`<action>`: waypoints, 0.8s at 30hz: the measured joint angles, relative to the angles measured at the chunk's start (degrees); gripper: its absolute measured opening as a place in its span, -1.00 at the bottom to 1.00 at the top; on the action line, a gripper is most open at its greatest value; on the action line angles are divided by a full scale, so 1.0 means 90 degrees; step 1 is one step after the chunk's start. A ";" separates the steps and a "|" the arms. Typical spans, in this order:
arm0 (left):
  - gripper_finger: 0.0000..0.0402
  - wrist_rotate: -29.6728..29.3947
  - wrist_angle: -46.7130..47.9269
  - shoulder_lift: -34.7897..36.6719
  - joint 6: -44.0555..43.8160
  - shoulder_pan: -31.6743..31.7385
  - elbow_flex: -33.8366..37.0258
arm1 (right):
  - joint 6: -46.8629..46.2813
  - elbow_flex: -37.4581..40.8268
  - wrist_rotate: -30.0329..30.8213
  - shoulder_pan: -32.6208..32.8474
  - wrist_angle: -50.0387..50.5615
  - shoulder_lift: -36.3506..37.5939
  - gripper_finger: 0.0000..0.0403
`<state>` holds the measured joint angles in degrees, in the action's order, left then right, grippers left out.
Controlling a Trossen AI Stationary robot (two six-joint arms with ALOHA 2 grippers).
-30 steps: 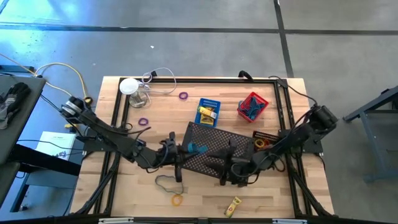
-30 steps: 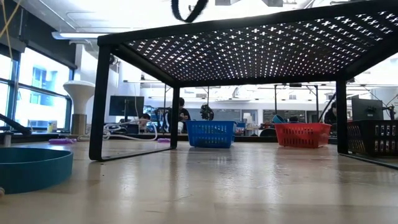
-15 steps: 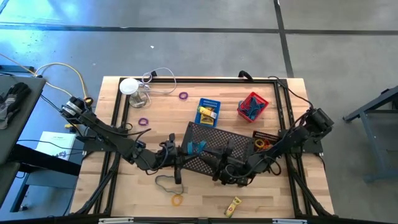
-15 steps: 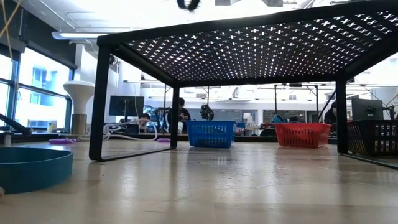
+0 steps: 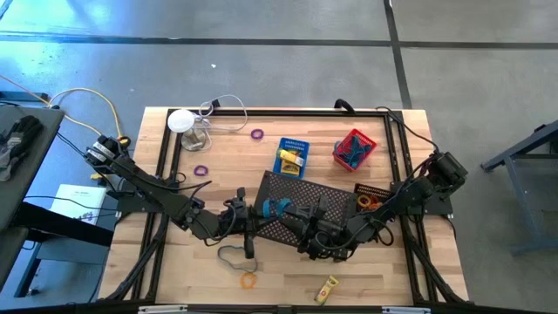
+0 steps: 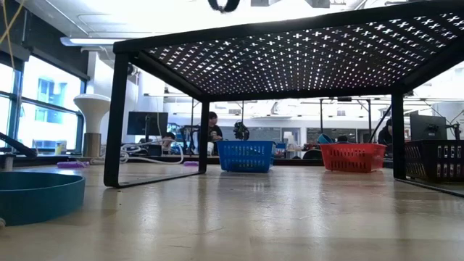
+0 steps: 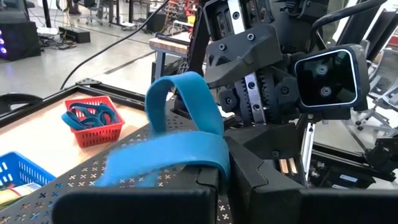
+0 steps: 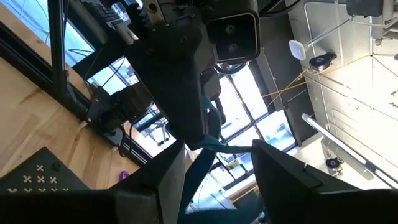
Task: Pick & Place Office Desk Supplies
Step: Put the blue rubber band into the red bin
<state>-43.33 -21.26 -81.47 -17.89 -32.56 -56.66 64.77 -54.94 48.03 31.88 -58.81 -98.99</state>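
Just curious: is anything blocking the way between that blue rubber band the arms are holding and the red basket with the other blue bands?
Nothing visible does. The blue rubber band sits above the black mesh tray; the red basket stands beyond its far edge.

1. The table (image 5: 192,262) is pale wood with visible plank seams, smooth and faintly glossy in the low view.
2. Below both grippers, the black mesh tray (image 5: 336,196) looks like matt perforated metal.
3. The blue rubber band (image 7: 180,134) at the left gripper (image 5: 259,212) is smooth, matt rubber.
4. Beyond the grippers, the red basket (image 5: 354,148) and blue basket (image 5: 293,155) look like ribbed plastic.
5. The right gripper (image 5: 296,216) and its housing are dark matt plastic or metal; which one is unclear.
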 joint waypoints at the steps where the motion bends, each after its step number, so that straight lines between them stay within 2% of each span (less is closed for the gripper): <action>1: -0.98 0.0000 0.0004 0.0000 -0.0002 0.0000 0.0000 | 0.0001 0.0000 0.0000 -0.0011 0.0001 -0.0002 -0.14; 19: -0.98 0.0014 0.0037 0.0000 0.0055 -0.0112 0.0000 | 0.0270 0.0000 0.0024 -0.0185 0.0042 0.0001 -0.14; 24: -0.98 0.0012 0.0125 0.0000 0.0058 -0.0112 0.0000 | 0.0262 0.0000 0.0128 -0.0166 0.0044 0.0003 -0.30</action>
<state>-43.22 -20.13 -81.47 -17.37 -33.56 -56.66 67.13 -54.94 49.18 30.39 -58.41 -98.96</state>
